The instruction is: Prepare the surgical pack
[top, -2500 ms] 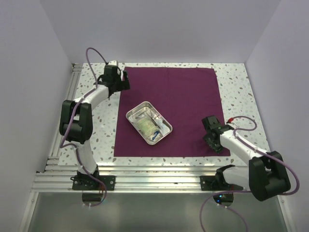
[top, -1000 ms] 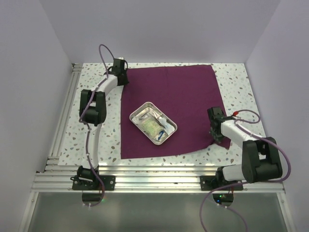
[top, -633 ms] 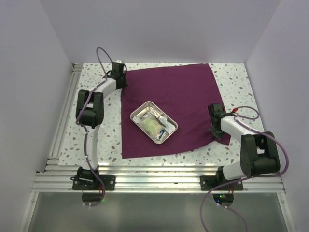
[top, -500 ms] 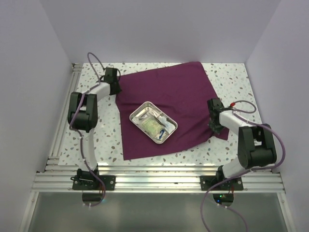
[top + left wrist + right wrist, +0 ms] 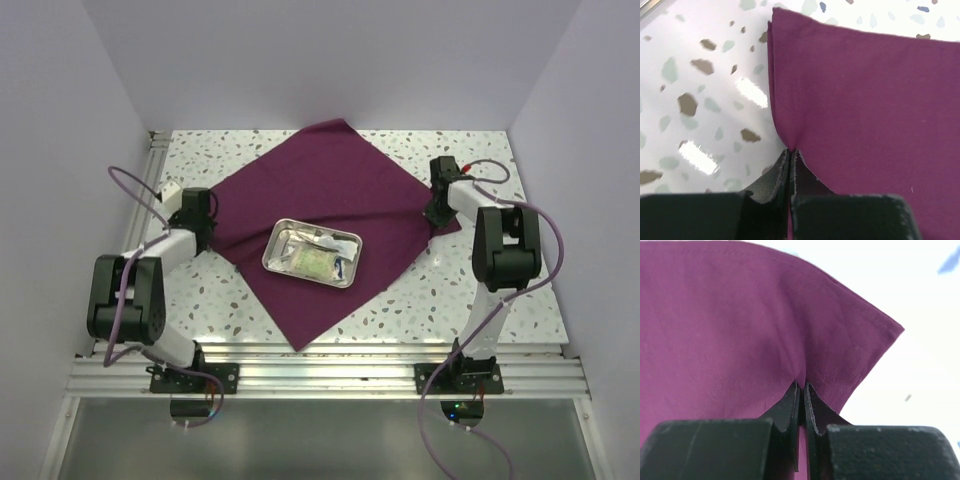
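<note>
Two surgical pack [image 5: 310,180] corners pinched, left gripper [image 5: 790,153], right gripper [image 5: 802,386]

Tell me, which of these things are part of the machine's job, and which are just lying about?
In the job: purple cloth, pinched at opposite corners by the left gripper and right gripper; steel tray on it, packets inside.
Just there: speckled table; metal frame along its near edge.
</note>
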You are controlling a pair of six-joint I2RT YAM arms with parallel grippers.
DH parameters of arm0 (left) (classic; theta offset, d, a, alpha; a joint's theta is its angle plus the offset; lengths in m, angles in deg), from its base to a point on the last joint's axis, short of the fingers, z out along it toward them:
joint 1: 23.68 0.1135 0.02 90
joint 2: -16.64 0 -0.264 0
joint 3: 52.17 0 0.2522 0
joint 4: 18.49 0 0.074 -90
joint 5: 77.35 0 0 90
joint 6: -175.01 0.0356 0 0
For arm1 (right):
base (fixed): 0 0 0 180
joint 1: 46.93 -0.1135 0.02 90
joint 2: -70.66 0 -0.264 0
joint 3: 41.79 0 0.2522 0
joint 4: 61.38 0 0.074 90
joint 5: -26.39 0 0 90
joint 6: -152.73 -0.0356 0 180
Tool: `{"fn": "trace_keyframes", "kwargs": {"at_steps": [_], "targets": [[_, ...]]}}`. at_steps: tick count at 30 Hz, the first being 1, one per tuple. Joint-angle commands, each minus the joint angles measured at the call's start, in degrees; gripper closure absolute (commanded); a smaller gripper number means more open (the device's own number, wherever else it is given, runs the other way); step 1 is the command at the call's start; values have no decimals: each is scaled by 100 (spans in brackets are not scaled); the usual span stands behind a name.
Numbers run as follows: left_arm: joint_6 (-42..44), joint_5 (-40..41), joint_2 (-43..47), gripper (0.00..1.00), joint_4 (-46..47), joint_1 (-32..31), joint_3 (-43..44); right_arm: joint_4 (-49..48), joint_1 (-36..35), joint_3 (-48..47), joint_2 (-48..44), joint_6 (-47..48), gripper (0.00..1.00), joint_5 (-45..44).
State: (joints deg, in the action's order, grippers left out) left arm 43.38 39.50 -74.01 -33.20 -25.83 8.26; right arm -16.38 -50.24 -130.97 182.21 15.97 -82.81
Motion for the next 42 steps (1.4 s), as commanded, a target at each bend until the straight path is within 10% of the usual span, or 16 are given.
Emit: {"fn": "trace_keyframes", "kwargs": {"at_steps": [1, 18, 22, 24, 26, 30, 42], "targets": [[-592, 864, 792, 100, 464, -215, -570, 170, 190, -648, 445, 536, 100, -136], [-498, 1509, -206, 100, -353, -366, 368, 251, 762, -1283, 887, 642, 100, -40], [-145, 1209, -453, 100, -521, -277, 816, 41, 770, -933, 519, 825, 76, 30], [40, 1147, -349, 87, -424, -286, 791, -196, 762, -704, 281, 844, 40, 22], [163, 1112, -217, 73, -292, -286, 755, -417, 770, -334, -167, 1002, 25, 48], [269, 1094, 21, 25, -467, -286, 834, -750, 727, 184, -966, 1274, 21, 162], [410, -74, 1434, 16, -661, -751, 54, -2236, -854, 3014, -3831, 1864, 37, 2245]]}}
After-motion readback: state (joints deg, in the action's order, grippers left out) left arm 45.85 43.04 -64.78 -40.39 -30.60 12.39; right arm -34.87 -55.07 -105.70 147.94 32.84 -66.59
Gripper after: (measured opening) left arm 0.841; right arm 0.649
